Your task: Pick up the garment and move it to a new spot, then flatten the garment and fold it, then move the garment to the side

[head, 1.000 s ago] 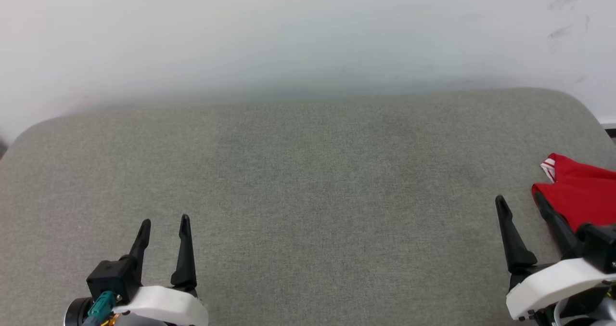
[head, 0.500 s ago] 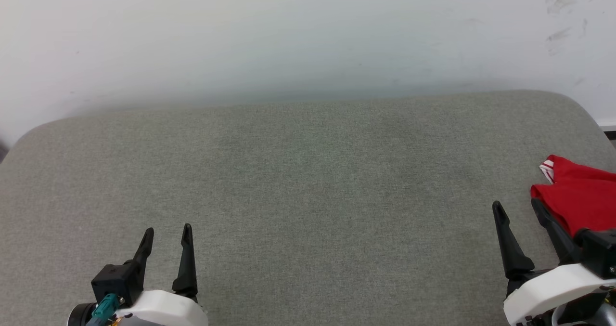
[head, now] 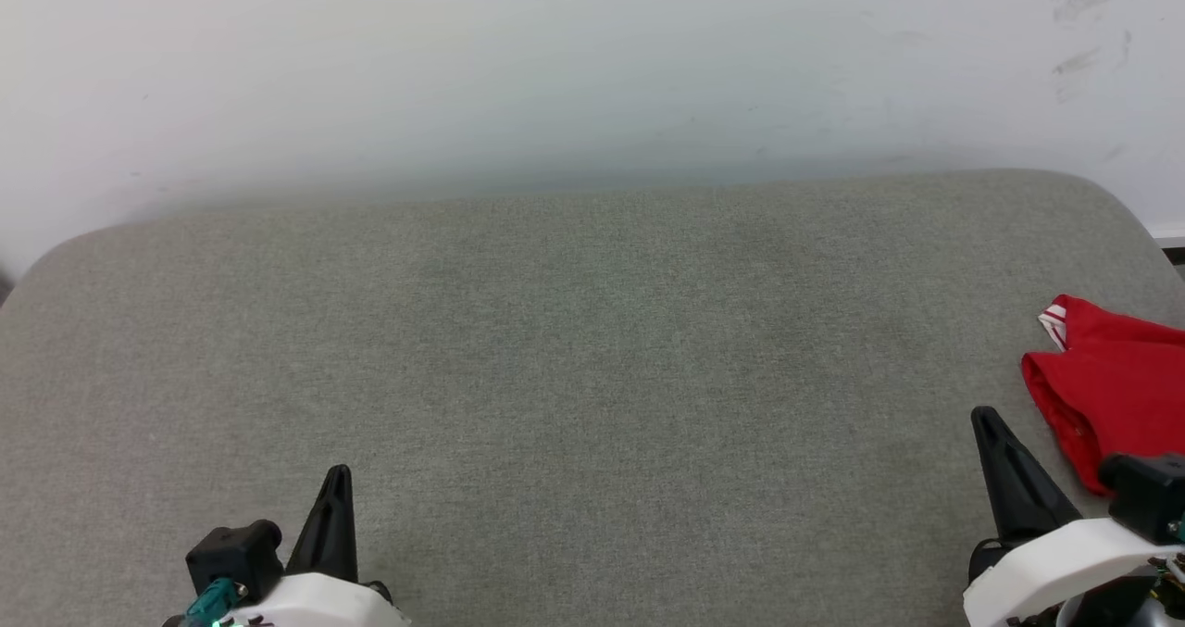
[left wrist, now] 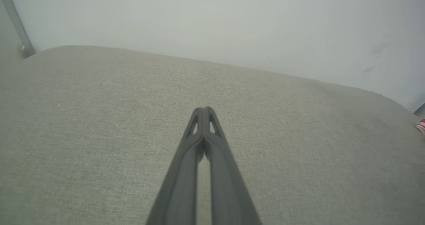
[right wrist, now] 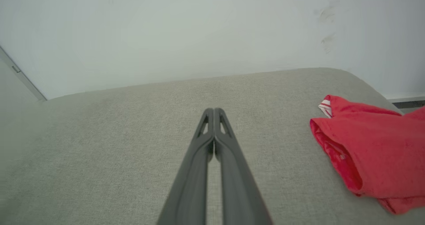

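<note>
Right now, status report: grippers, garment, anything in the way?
Left gripper shut, empty. Right gripper shut, empty. Garment bunched on cushion, right of right gripper, not held. Bare cushion between them.

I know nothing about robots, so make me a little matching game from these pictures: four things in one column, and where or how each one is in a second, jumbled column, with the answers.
Things:
1. bright red soft garment with striped trim
2. grey woven fabric surface
3. left gripper with two dark fingers
4. white wall

Places or states:
A. fingers shut together, gripping nothing
B. dark scuffs at its upper right
C. lies bunched at the far right edge
D. stretches from side to side below the wall

Pairs: 1-C, 2-D, 3-A, 4-B.
</note>
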Robot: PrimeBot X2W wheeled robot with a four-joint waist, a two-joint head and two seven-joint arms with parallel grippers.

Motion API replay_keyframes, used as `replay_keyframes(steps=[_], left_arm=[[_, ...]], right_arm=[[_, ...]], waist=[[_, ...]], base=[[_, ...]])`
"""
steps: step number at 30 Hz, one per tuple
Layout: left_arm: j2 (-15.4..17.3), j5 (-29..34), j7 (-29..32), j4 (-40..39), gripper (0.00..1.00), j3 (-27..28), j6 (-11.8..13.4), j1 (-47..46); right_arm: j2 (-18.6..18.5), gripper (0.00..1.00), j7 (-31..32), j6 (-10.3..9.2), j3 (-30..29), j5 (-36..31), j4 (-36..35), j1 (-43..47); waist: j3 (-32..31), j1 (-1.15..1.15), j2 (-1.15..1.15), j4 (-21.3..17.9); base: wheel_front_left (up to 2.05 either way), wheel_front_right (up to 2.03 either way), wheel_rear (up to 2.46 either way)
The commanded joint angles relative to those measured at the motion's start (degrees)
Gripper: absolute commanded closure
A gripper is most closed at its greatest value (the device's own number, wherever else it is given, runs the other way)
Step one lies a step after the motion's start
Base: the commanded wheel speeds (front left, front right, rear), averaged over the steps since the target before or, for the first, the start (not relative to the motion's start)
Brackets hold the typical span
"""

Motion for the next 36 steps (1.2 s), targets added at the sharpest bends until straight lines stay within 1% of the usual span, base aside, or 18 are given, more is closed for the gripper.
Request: replay_keyframes(steps=[1, 11, 12, 23, 36], left_arm=[[0.11, -1.92, 0.46, -0.73, 1.0, 1.26, -0.66, -1.02], [-1.94, -9.83, 3.04, 0.51, 1.0, 4.56, -3.63, -2.04], [-2.55, -12.02, 3.75, 0.87, 1.0, 5.48, -4.47, -2.35], [-4.57, -19.39, 6.23, 2.05, 1.0, 8.64, -7.28, -3.28], [-6.7, -26.97, 8.84, 2.89, 1.0, 11.98, -10.18, -4.14]], right_arm=[[0.05, 1.0, -0.01, 0.0, -0.24, 2.76, -0.22, -0.89], [0.36, 1.0, -0.03, 0.0, -0.7, 13.23, 2.47, -2.27], [0.44, 1.0, -0.04, -0.01, -0.82, 16.15, 3.23, -2.67], [0.73, 1.0, -0.09, -0.01, -1.23, 26.03, 5.83, -3.99], [1.03, 1.0, -0.11, -0.01, -1.69, 36.19, 8.53, -5.31]], waist=[[0.0, 0.0, 0.0, 0.05], [0.08, 0.0, 0.0, 0.35], [0.1, 0.0, 0.0, 0.44], [0.18, 0.0, 0.0, 0.77], [0.29, 0.0, 0.0, 1.15]], base=[[0.0, 0.0, 0.0], [0.0, 0.0, 0.0], [0.0, 0.0, 0.0], [0.0, 0.0, 0.0], [0.0, 0.0, 0.0]])
